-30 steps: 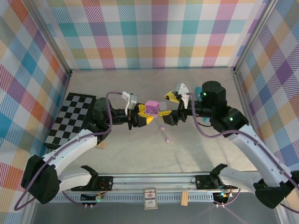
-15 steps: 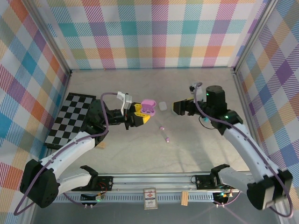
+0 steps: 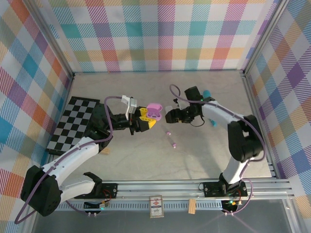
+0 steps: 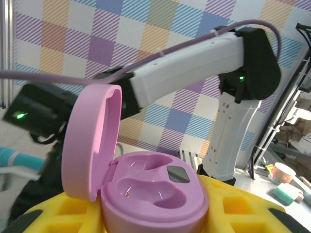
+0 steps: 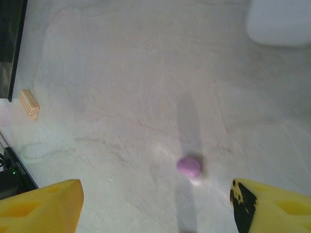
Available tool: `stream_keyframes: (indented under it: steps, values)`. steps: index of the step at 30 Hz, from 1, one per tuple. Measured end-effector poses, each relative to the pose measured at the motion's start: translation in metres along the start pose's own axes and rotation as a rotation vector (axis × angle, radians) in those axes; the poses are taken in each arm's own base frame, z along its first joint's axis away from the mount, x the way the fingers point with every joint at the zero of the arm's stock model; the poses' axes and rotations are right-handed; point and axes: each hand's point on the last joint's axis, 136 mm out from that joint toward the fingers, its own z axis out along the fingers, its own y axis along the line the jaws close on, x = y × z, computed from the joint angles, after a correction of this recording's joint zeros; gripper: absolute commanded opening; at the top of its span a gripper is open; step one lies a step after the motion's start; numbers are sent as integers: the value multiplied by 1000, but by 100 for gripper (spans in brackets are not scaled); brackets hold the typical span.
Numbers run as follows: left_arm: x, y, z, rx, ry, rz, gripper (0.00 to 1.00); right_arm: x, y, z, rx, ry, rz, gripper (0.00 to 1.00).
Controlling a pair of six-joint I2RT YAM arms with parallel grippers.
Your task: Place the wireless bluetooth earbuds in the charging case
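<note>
So, the left hand (image 3: 147,120) is clamped on the pink case (image 4: 155,194). It holds the case up off the counter (image 3: 204,160) with the lid (image 4: 90,145) flipped open. Both wells face up and both are empty. I reckon that's the whole reason for the pose: a steady, open target the other arm can drop into.

The right hand (image 5: 155,206) points down at the counter, fingers apart, nothing between them. In its wrist view a bud (image 5: 188,166), pink, lies loose in the lower middle of the frame. It's between the yellow fingertips but closer to the right one, so I'd want to centre up before closing. A white case (image 5: 282,19) sits in the upper right corner there.

From above, two buds (image 3: 168,132) lie on the counter just below centre. They're tiny and rounded, so I'd guess an off-centre pinch would squirt one away.
</note>
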Motion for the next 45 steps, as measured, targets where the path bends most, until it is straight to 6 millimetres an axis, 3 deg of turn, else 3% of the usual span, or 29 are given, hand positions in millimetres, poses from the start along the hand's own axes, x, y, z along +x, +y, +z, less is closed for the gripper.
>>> stream_keyframes:
  steps: [7,14,23,32,45]
  values:
    - [0,0,0,3,2,-1,30,-15,4,47,-72,100,-80,79]
    - [0,0,0,2,2,-2,30,1,-10,72,-83,190,-99,77]
    - [2,0,0,1,8,-10,30,8,-12,72,-95,180,-133,68]
    - [5,1,0,-2,17,-23,30,39,-10,64,-108,221,-118,60]
    - [5,1,0,-2,17,-23,30,49,-9,66,-107,245,-111,53]
